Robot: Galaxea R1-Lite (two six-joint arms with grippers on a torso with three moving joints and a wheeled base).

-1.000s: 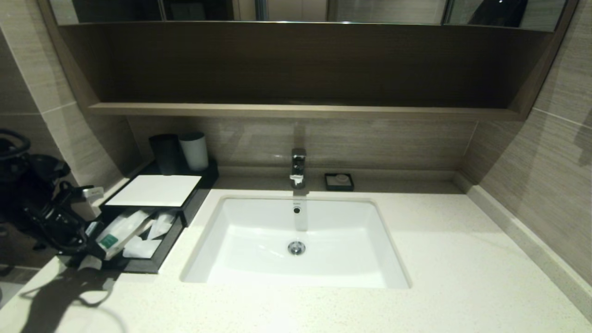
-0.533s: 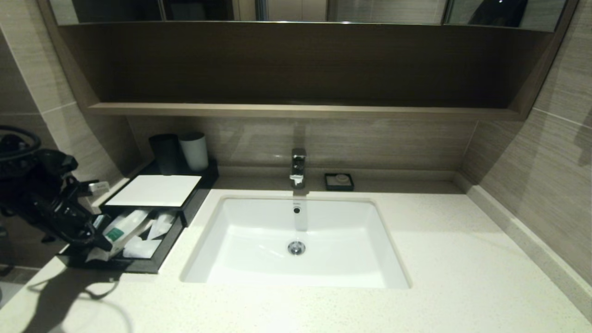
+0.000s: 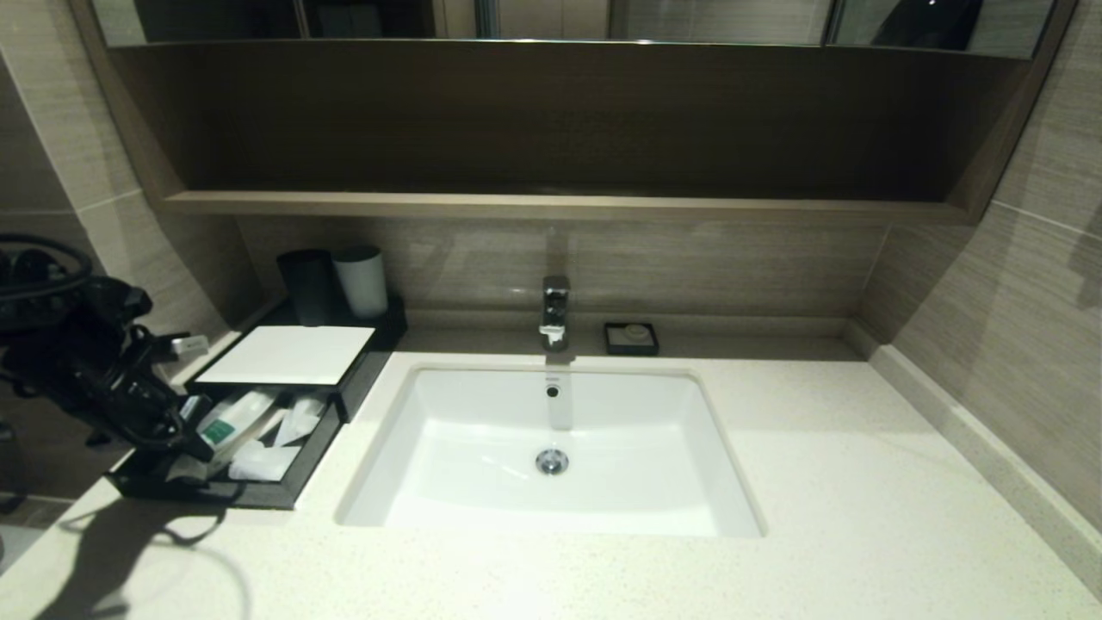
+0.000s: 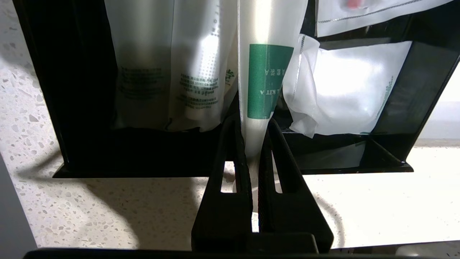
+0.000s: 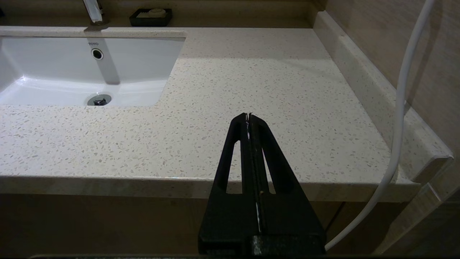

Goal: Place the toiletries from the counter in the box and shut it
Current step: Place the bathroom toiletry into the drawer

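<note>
Left arm shifts at the drawer

Since a second ago the left gripper [image 4: 253, 144] has shifted slightly, its jaws clamped on the green-labelled stick [image 4: 267, 79], which slants into the open drawer of the box [image 3: 284, 491] on the counter [image 3: 861, 517]. Parked off the counter's front edge, the right gripper [image 5: 248, 117] is closed on nothing

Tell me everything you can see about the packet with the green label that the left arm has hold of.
The green-label packet is a long slim stick in a translucent white plastic wrapper, with a green band bearing pale lettering. The left tool is shut on its near end. The rest reaches over the front rim into the open drawer of the black box, between other white wrapped packets, against them. How far it rests on the drawer floor cannot be told.
</note>
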